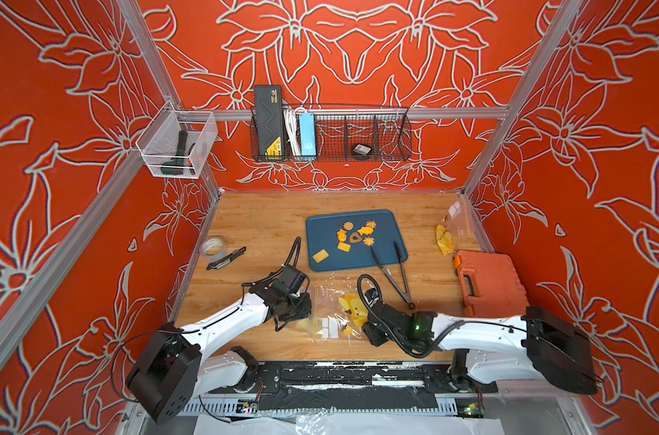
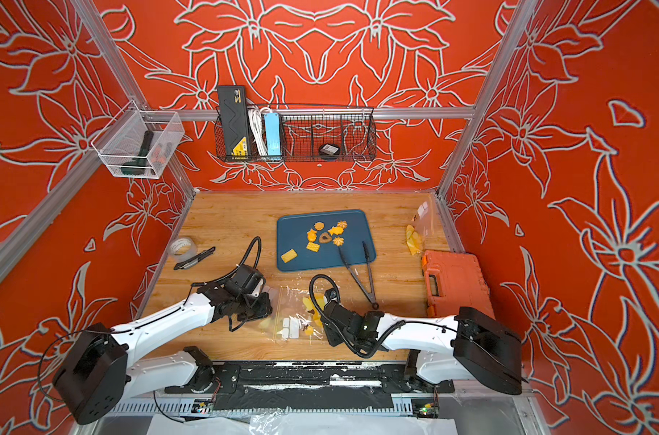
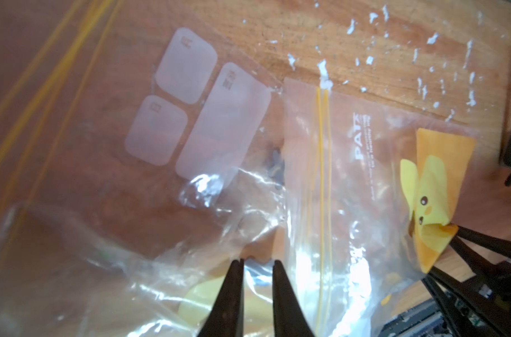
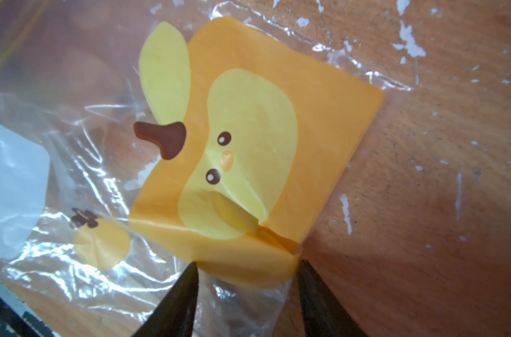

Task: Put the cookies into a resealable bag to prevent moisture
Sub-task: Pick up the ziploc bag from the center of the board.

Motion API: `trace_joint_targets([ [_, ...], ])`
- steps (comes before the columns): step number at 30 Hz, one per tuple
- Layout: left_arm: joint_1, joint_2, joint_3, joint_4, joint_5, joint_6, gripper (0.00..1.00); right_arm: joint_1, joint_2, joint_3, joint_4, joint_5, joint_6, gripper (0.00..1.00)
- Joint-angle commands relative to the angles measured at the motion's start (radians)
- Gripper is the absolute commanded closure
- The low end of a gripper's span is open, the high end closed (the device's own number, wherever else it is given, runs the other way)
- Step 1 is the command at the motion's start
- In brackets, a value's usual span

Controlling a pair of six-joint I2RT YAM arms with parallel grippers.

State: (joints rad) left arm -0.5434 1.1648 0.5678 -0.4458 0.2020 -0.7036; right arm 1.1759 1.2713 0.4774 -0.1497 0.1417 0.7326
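Observation:
Several small yellow-orange and brown cookies (image 1: 356, 235) (image 2: 326, 235) lie on a blue tray (image 1: 388, 226) (image 2: 358, 222) at mid-table. The clear resealable bag (image 1: 331, 316) (image 2: 292, 312) lies crumpled on the wood near the front, between both arms; no cookie is visible in it. My left gripper (image 3: 257, 262) is at the bag's left side, its jaws a narrow gap apart with loose film between them. The bag's yellow zip line (image 3: 321, 175) runs beside them. My right gripper (image 4: 248, 264) stands open, its jaws astride the bag's orange cartoon-printed corner (image 4: 248, 131).
Black tongs (image 1: 392, 271) lie half on the tray's front right. An orange tool case (image 1: 490, 282) sits at the right edge, with another printed clear bag (image 1: 454, 226) behind it. A tape roll (image 1: 213, 246) and a black cutter (image 1: 226, 259) lie at the left.

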Motion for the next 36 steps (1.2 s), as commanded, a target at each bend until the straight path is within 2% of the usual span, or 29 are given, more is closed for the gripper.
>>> trace_joint_targets([
  [1,-0.004,-0.027,-0.012,0.036,0.041,-0.022,0.77,-0.006,0.028,-0.022,-0.015,0.012,0.045,0.45],
  [9,-0.004,-0.069,-0.044,0.11,0.121,-0.059,0.66,-0.008,0.058,-0.022,-0.009,0.018,0.103,0.46],
  [17,-0.004,-0.111,-0.115,0.204,0.189,-0.102,0.62,-0.021,0.1,-0.029,0.04,0.0,0.171,0.46],
  [21,-0.004,-0.118,-0.142,0.195,0.158,-0.109,0.64,-0.027,0.097,-0.036,0.044,-0.001,0.189,0.46],
  [25,-0.004,-0.13,-0.143,0.132,0.08,-0.115,0.67,-0.031,0.088,-0.044,0.039,0.004,0.194,0.46],
  [30,-0.004,-0.144,-0.118,0.051,0.0,-0.113,0.67,-0.033,0.081,-0.045,0.034,0.009,0.198,0.47],
  [33,-0.004,-0.147,-0.112,0.048,0.003,-0.109,0.64,-0.033,0.082,-0.046,0.033,0.009,0.197,0.47],
  [36,-0.004,-0.139,-0.131,0.098,0.053,-0.112,0.64,-0.033,0.083,-0.046,0.037,0.007,0.197,0.47],
])
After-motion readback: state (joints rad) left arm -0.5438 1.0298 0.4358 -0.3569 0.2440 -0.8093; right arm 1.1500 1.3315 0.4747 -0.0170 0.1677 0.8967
